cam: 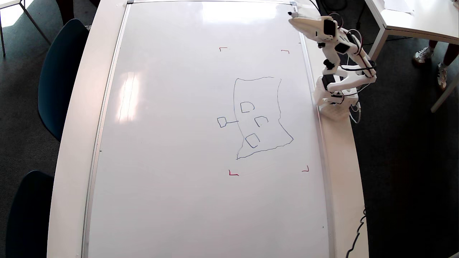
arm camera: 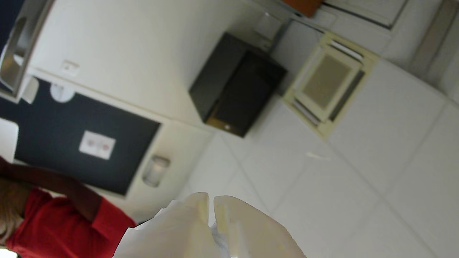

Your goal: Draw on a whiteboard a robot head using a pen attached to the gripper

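Note:
The whiteboard (cam: 172,143) covers most of the table in the overhead view. The robot head (cam: 261,120) is drawn right of centre: a wobbly four-sided outline with three small boxes inside and a small box on a stalk at its left. My gripper (cam: 292,19) is raised off the drawing, over the board's top right corner frame. A short piece of the pen (cam: 293,14) with its dark tip sticks out there. In the wrist view the gripper (arm camera: 211,205) points up at the ceiling, its white fingertips (arm camera: 195,208) almost touching.
Red corner marks (cam: 233,173) frame the drawing. The arm's base (cam: 335,104) stands on the table rim right of the board. Blue chairs (cam: 61,71) stand at the left, another table (cam: 412,21) at top right, a person's feet (cam: 425,54) beside it. A person in red (arm camera: 61,222) shows in the wrist view.

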Available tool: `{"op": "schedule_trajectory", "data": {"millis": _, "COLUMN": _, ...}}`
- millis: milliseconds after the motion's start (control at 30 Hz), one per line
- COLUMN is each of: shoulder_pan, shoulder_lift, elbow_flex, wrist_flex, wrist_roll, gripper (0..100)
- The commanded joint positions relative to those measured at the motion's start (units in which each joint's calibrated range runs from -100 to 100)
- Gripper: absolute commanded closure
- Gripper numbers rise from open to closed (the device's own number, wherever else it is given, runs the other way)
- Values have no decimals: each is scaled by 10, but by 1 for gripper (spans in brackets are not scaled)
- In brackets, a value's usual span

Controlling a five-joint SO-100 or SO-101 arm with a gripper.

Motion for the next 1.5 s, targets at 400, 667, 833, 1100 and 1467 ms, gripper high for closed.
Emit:
{"op": "schedule_trajectory", "data": {"millis": 400, "shoulder_pan": -6, "shoulder_lift": -236, "elbow_flex": 392, "wrist_flex": -683, "wrist_roll": -5, "gripper": 99}}
{"op": "schedule_trajectory", "data": {"millis": 667, "shoulder_pan": -6, "shoulder_lift": -235, "elbow_flex": 543, "wrist_flex": -1063, "wrist_roll": -57, "gripper": 99}}
{"op": "schedule_trajectory", "data": {"millis": 833, "shoulder_pan": -6, "shoulder_lift": -235, "elbow_flex": 543, "wrist_flex": -1125, "wrist_roll": -73, "gripper": 99}}
{"op": "schedule_trajectory", "data": {"millis": 1100, "shoulder_pan": 0, "shoulder_lift": -236, "elbow_flex": 543, "wrist_flex": -1186, "wrist_roll": -73, "gripper": 99}}
{"op": "schedule_trajectory", "data": {"millis": 1467, "shoulder_pan": -3, "shoulder_lift": -236, "elbow_flex": 543, "wrist_flex": -1186, "wrist_roll": -71, "gripper": 99}}
